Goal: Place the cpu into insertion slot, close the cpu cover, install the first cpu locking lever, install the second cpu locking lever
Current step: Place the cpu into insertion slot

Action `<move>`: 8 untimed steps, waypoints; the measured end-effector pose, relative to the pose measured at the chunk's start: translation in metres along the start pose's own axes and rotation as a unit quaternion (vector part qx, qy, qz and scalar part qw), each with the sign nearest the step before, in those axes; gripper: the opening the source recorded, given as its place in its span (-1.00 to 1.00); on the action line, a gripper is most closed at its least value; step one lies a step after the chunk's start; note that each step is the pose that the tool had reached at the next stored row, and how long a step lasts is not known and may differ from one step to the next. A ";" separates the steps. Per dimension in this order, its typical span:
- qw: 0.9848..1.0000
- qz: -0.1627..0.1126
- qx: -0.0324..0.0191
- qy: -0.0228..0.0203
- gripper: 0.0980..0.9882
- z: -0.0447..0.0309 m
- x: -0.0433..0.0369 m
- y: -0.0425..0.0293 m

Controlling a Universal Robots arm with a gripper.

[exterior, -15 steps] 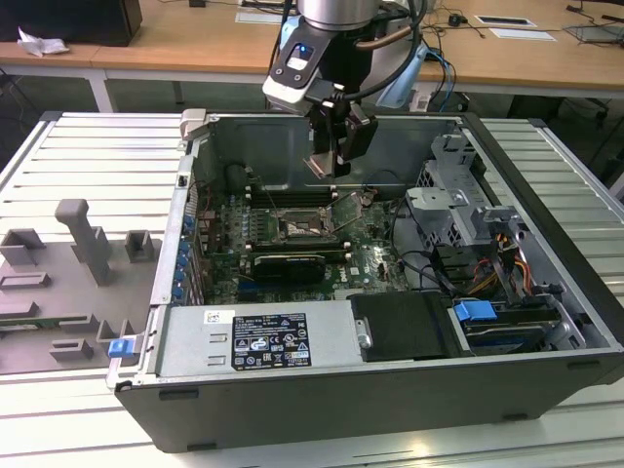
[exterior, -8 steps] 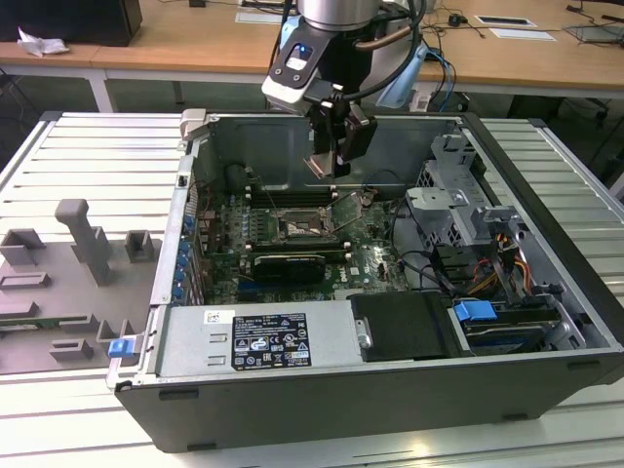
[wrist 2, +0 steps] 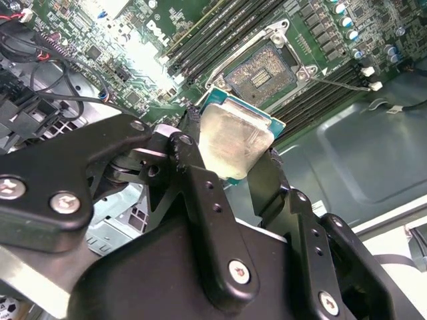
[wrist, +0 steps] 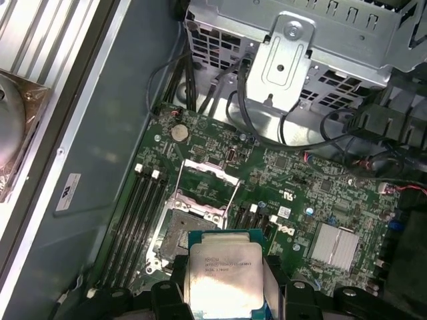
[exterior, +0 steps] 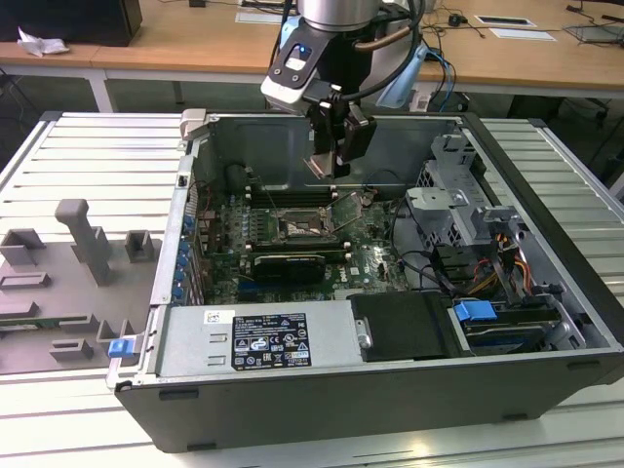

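Above the open computer case hangs my gripper (exterior: pixel 329 161), shut on the cpu (exterior: pixel 325 166). In both wrist views the cpu (wrist 2: pixel 233 140) (wrist: pixel 223 277) is a flat square with a pale silver top and a green rim, pinched at two opposite edges by the black fingers (wrist 2: pixel 190 173). The insertion slot (exterior: pixel 305 227) (wrist 2: pixel 261 72) (wrist: pixel 185 232) lies open on the green board below, with its dark contact field bare. The cpu cover (wrist: pixel 208 175), a thin silver frame, stands tipped up at one side of the slot. The chip hangs apart from the slot.
Long black memory slots (wrist: pixel 137 213) run beside the socket. A black expansion card (exterior: pixel 288 263) crosses the board nearer the power supply (exterior: pixel 244 336). A metal drive cage (exterior: pixel 453 210) with loose cables fills the exterior view's right. Grey fixtures (exterior: pixel 83 244) stand outside the case.
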State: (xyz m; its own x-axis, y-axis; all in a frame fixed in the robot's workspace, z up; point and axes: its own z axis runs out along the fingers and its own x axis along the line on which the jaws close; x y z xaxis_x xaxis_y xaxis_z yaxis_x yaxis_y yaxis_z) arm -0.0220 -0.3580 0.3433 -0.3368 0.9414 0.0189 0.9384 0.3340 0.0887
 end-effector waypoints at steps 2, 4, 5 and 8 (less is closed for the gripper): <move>1.000 0.003 0.000 0.000 -0.03 0.0000 0.0000 0.0000; 1.000 0.013 0.000 -0.001 -0.03 0.0001 0.0000 0.0000; 1.000 0.020 0.000 -0.002 -0.03 0.0001 0.0000 0.0000; 0.999 0.038 -0.001 -0.003 -0.03 0.0003 0.0005 -0.0012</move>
State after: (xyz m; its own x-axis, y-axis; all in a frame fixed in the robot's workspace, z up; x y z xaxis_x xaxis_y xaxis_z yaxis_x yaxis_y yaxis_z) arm -0.0233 -0.3580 0.3429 -0.2637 0.9644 0.0187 0.9612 0.2611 0.0886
